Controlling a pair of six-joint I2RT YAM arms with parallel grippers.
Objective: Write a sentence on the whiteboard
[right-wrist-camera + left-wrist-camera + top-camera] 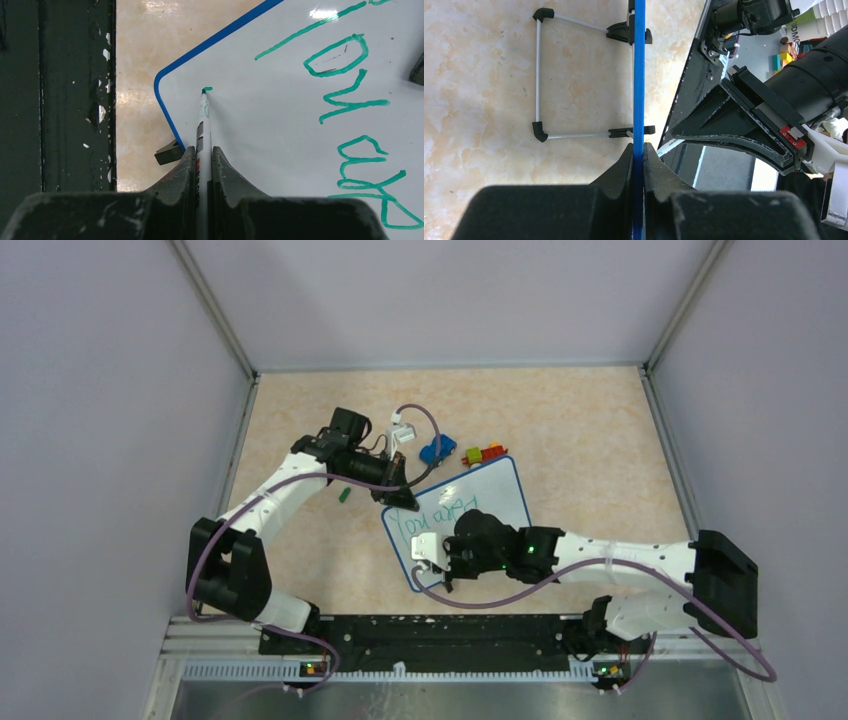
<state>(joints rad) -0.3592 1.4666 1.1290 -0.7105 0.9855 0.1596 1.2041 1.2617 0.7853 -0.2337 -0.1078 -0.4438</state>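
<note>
The whiteboard [500, 495], white with a blue rim, lies tilted in the middle of the table. My left gripper [395, 485] is shut on its far left edge; in the left wrist view the blue rim [639, 75] runs edge-on between the closed fingers of the left gripper [639, 150]. My right gripper [202, 152] is shut on a white marker [202, 125], its green tip touching the whiteboard [270, 140] near the rounded corner, beside a tiny green mark. The sentence [350, 100], green handwriting, reads "You are" [430, 515] on one line.
A blue toy [437, 450] and green, yellow and red bricks [483, 454] lie just past the board's far edge. A small green piece [344, 495] sits left of it. The board's wire stand [539, 75] shows underneath. The black base rail [440, 635] runs along the near edge.
</note>
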